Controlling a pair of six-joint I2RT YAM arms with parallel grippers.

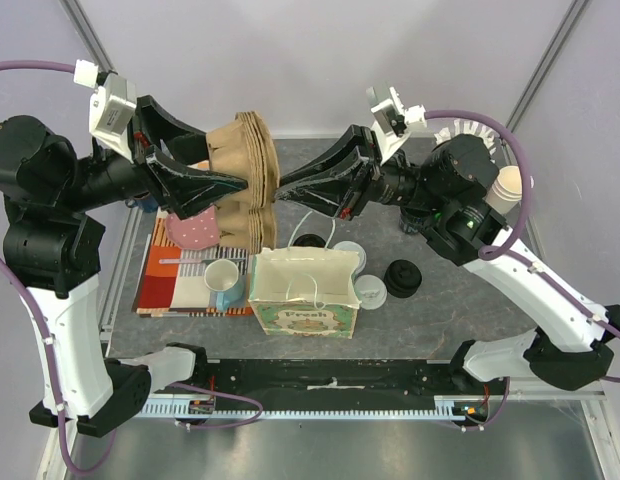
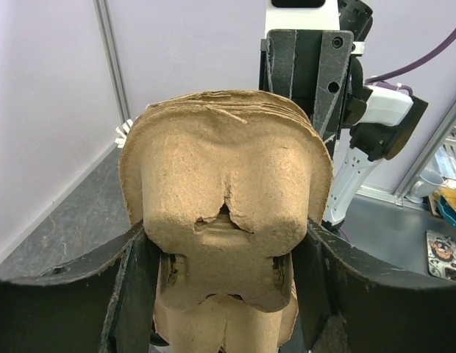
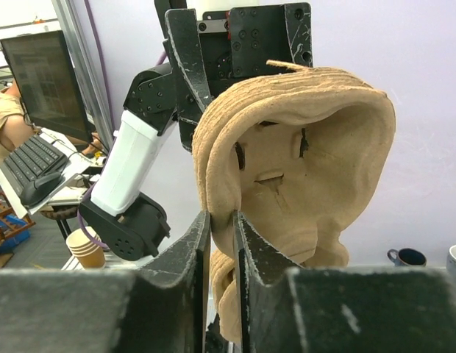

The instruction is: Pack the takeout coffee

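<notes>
Takeout coffee [image 1: 372, 290] sitting on table [image 1: 440, 320], two white lids showing just right of paper bag [image 1: 303, 290] (one partly hiding behind it), lying below and apart from both claws. Left gripper [image 1: 228, 160] clamping wide around stack of pulp cup carriers [image 1: 252, 180] held in air. Right gripper [image 1: 280, 190] just opening, fingers nearly together, at edge of same stack from opposite side.
</notes>
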